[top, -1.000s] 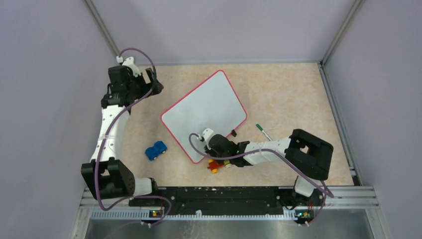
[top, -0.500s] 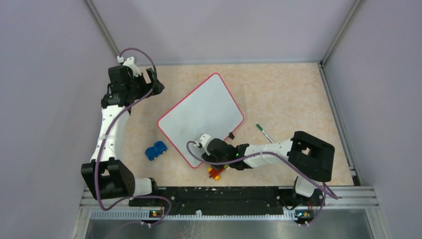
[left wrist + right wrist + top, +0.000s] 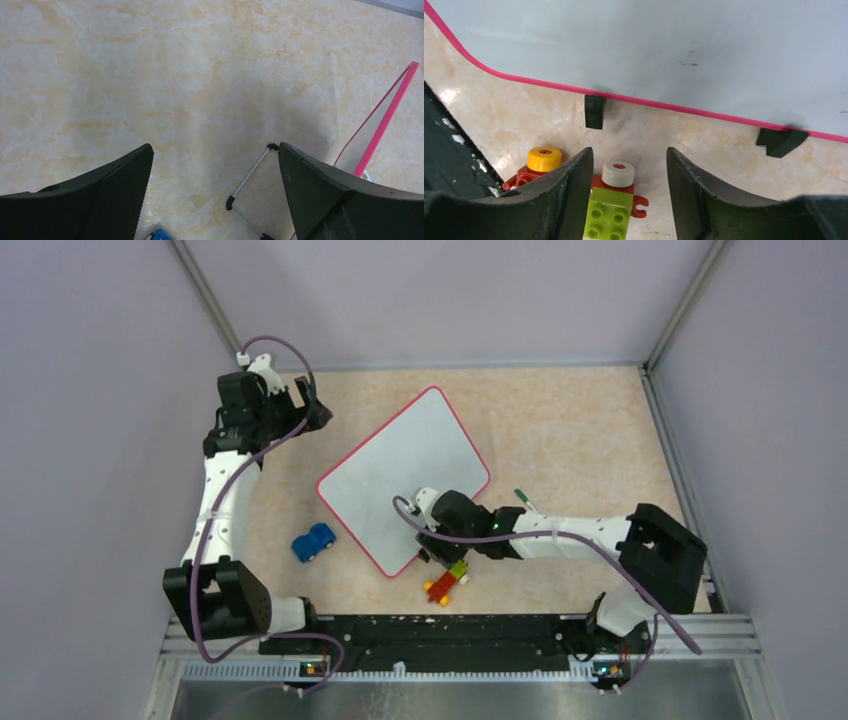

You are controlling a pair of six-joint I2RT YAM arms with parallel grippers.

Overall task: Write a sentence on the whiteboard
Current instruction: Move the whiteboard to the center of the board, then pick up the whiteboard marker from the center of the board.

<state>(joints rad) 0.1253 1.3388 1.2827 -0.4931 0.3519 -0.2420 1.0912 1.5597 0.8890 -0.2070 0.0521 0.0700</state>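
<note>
Zero lettering on the whiteboard point(image 3: 400, 475) so far, only a few faint dark specks in the right wrist view; reads as writing not yet begun. Stands propped at a slant on a thin wire stand at the middle of the bench point(image 3: 580, 420), turned diamond-wise, long axis running from near left to far right. Carries a pink rim all round and two small black clips point(image 3: 594, 111) on its near-right long edge.

Meets the right end effector point(image 3: 629, 155) at that same edge, close to the near corner, fingers point(image 3: 574, 190) parted to a moderate gap and gripping nothing. Shows, below and between those fingers, a toy-brick figure point(image 3: 446, 582) in lime, red, yellow and white, resting on the bench just off the rim and untouched.

Calls, most likely, for a pen first. Finds one in the green-tipped marker point(image 3: 528, 502) just right of the board, slanted far left to near right, its lower end hidden by the right forearm. Puts that marker behind and to the right of the right end effector, so asks for a pull-back and a swing away from the board. Favours the right arm, much the nearer.

Leaves the left end effector point(image 3: 214, 147) over the bench off the board's far-left side, spread wide, empty, well apart from the marker. Adds a blue toy car point(image 3: 314, 541) near the board's left corner.
</note>
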